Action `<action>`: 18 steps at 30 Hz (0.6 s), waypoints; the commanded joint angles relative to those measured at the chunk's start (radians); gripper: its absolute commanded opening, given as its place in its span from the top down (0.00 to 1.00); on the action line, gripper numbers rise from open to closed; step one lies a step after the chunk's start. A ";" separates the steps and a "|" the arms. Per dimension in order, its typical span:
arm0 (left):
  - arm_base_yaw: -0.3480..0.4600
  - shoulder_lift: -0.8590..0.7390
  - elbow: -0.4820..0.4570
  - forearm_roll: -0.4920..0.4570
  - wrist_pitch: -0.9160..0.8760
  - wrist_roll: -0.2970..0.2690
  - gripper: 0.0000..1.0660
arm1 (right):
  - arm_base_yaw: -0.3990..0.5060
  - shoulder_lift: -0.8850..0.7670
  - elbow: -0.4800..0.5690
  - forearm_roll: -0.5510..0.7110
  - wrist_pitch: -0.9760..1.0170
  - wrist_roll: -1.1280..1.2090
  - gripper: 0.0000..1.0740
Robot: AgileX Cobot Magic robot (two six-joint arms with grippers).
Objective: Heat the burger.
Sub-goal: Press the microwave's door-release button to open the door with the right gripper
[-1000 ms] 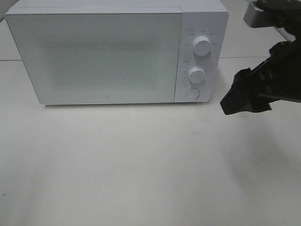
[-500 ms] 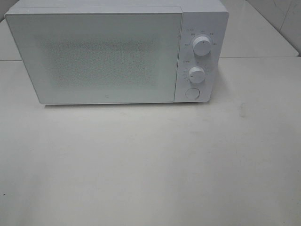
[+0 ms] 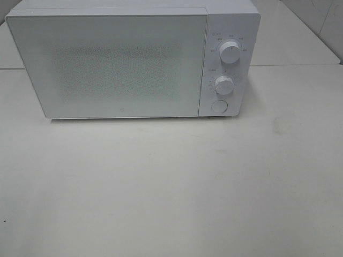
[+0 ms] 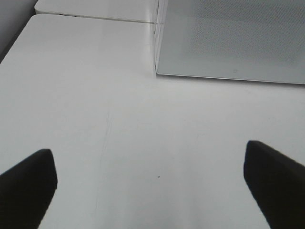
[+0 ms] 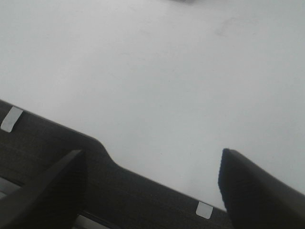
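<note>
The burger is out of view in every frame. A white microwave (image 3: 134, 59) stands at the back of the table with its door shut; its corner also shows in the left wrist view (image 4: 228, 43). Neither arm appears in the exterior high view. My left gripper (image 4: 150, 183) is open over bare tabletop in front of the microwave's left corner, nothing between its dark fingers (image 4: 28, 186). My right gripper (image 5: 152, 186) is open too, hanging over the table's dark edge (image 5: 119, 191) with nothing between its fingers (image 5: 252, 191).
The microwave's panel carries two round knobs (image 3: 230, 52) (image 3: 224, 84) and a round button (image 3: 218, 106). White tabletop (image 3: 171, 182) spreads in front of it. A seam between two tables (image 4: 95, 18) runs behind, left of the microwave.
One second ago the right arm's black gripper hung at the right edge of the exterior high view near the knobs. It has since withdrawn out of that view. The microwave has not moved.
</note>
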 commanded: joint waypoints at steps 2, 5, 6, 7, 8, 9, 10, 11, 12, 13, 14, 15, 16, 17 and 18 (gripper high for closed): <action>0.005 -0.026 0.004 -0.007 -0.002 -0.004 0.06 | -0.058 -0.101 0.075 -0.010 -0.026 0.016 0.30; 0.005 -0.026 0.004 -0.007 -0.002 -0.004 0.06 | -0.088 -0.160 0.139 -0.010 -0.064 0.023 0.30; 0.005 -0.026 0.004 -0.007 -0.002 -0.004 0.06 | -0.088 -0.160 0.139 -0.010 -0.064 0.023 0.30; 0.005 -0.026 0.004 -0.007 -0.002 -0.004 0.06 | -0.113 -0.206 0.175 -0.010 -0.093 0.023 0.30; 0.005 -0.026 0.004 -0.007 -0.002 -0.004 0.06 | -0.123 -0.223 0.171 -0.007 -0.128 0.023 0.30; 0.005 -0.026 0.004 -0.007 -0.002 -0.004 0.06 | -0.123 -0.223 0.171 -0.007 -0.128 0.023 0.30; 0.005 -0.026 0.004 -0.007 -0.002 -0.004 0.06 | -0.141 -0.267 0.175 -0.010 -0.169 0.023 0.30; 0.005 -0.026 0.004 -0.007 -0.002 -0.004 0.06 | -0.149 -0.288 0.179 -0.011 -0.187 0.023 0.30; 0.005 -0.026 0.004 -0.007 -0.002 -0.004 0.06 | -0.166 -0.330 0.191 -0.010 -0.196 0.023 0.30; 0.005 -0.026 0.004 -0.007 -0.002 -0.004 0.06 | -0.166 -0.330 0.191 -0.010 -0.196 0.023 0.30; 0.005 -0.026 0.004 -0.007 -0.002 -0.005 0.06 | -0.174 -0.341 0.198 -0.013 -0.190 0.023 0.30; 0.005 -0.026 0.004 -0.007 -0.002 -0.004 0.06 | -0.174 -0.339 0.200 -0.020 -0.181 0.023 0.30; 0.005 -0.026 0.004 -0.007 -0.002 -0.004 0.06 | -0.174 -0.339 0.200 -0.020 -0.181 0.023 0.30; 0.005 -0.025 0.004 -0.007 -0.002 -0.005 0.06 | -0.174 -0.339 0.205 -0.026 -0.181 0.029 0.30; 0.005 -0.021 0.004 -0.006 -0.002 -0.005 0.06 | -0.174 -0.339 0.205 -0.026 -0.181 0.029 0.30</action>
